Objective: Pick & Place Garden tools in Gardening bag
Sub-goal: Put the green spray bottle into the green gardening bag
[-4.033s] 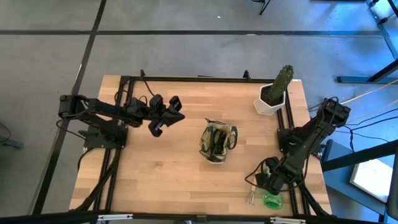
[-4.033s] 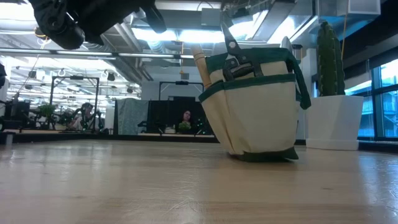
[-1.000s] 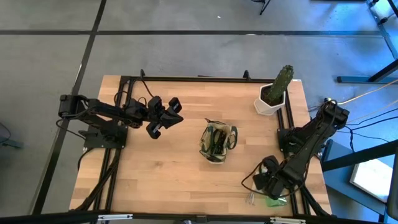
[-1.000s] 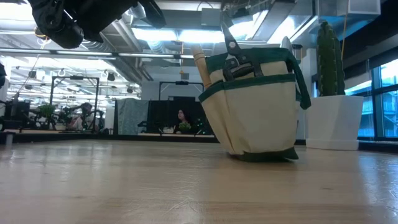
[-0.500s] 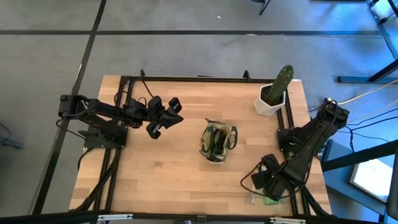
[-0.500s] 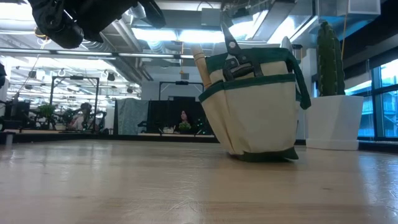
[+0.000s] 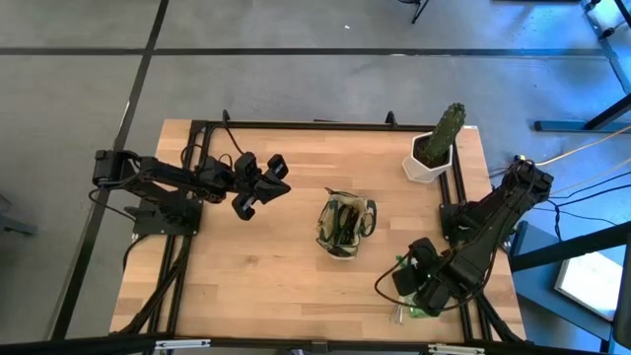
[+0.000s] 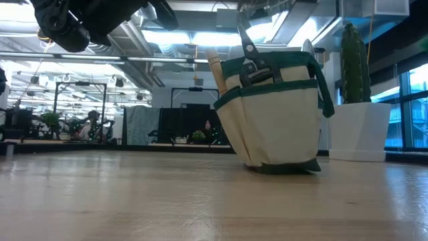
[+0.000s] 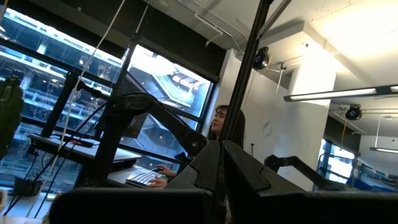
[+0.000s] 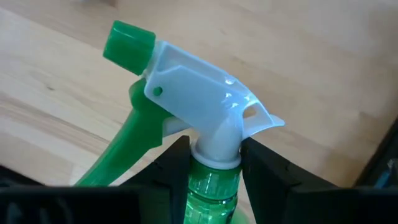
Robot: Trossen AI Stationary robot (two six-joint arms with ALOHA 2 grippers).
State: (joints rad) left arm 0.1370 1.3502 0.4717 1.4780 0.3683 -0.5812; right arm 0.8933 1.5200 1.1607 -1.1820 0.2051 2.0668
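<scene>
You've got the right gripper [image 10: 214, 165] at the table's near right corner, its two dark fingers [image 10: 171, 163] pinching the neck of the green plastic spray bottle with white trigger head [image 10: 193, 102], just under the white collar; wood grain of the light wooden table [image 7: 246, 266] runs behind it. From above, the bottle shows only as a bit of green under that gripper (mostly hidden), with small metal prongs [image 7: 397, 315] lying beside it at the table edge. The olive-green and beige fabric tote [image 7: 345, 226] stands upright near the table's centre, well apart from the bottle, with black pruners [image 8: 249, 57] and a wooden handle [image 8: 217, 72] sticking up out of it. Your left gripper [image 7: 264, 186] hangs above the far left part, fingers pressed together, holding nothing. The cactus in a white pot [image 7: 435, 148] sits at the far right corner.
</scene>
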